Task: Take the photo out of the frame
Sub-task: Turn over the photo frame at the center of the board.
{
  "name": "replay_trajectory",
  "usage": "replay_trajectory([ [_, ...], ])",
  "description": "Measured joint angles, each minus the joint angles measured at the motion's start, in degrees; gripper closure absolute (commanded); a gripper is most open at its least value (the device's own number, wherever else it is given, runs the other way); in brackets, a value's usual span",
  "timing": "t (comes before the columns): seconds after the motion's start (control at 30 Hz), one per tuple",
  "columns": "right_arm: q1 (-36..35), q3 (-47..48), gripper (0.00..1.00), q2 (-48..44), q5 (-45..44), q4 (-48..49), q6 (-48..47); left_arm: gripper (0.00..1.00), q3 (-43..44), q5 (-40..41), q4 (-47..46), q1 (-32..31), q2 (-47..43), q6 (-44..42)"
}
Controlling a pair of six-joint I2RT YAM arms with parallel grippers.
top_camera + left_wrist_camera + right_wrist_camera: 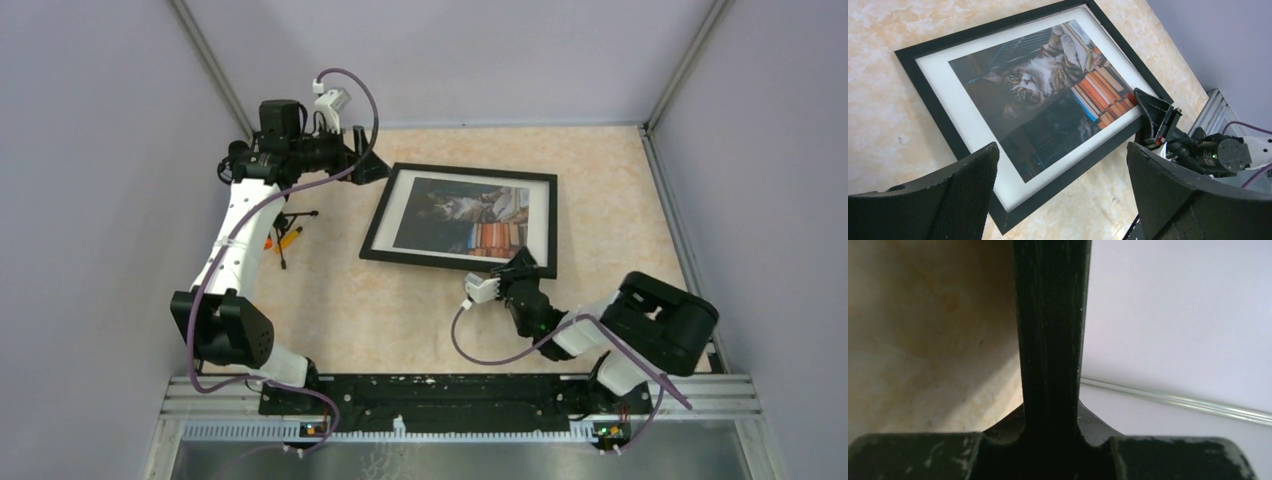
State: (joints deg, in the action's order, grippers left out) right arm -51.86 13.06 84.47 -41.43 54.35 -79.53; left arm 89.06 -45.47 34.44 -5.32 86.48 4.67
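right gripper (517,268) is clamped on the near edge of the frame (462,172), close to its near right corner; its wrist view shows the thin black border pinched between both fingers. left gripper (366,166) hangs with jaws wide apart just beside the frame's far left corner, holding nothing. the photo (458,214), a cat among stacked books with a white margin, sits face up in the frame. the frame is held up at its near right, skewed over the middle of a beige marbled table (400,320). pale lilac walls (450,60) stand left, far and right; a metal rail (460,395) runs along the near edge.
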Motion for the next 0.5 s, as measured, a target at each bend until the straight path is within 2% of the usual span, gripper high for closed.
replay_trajectory([
  [0.27, -3.48, -2.69, 1.00, 19.06, -3.19, 25.00, -2.27, 0.01, -2.86, -1.20, -0.17, 0.00, 0.02, -0.31],
  [0.37, -4.57, -2.91, 0.96, 25.38, -4.70, 31.69, -3.21, 0.01, -3.74, -1.22, -0.13, 0.00, 0.04, -0.46],
  [0.4, -5.01, -2.91, 0.92, 27.21, -5.18, 33.38, -3.39, 0.01, -3.89, -1.22, -0.09, 0.00, 0.04, -0.52],
  [0.5, -6.23, -2.93, 0.65, 30.45, -6.47, 35.19, -3.37, 0.01, -4.04, -1.22, -0.04, 0.00, 0.04, -0.76],
])
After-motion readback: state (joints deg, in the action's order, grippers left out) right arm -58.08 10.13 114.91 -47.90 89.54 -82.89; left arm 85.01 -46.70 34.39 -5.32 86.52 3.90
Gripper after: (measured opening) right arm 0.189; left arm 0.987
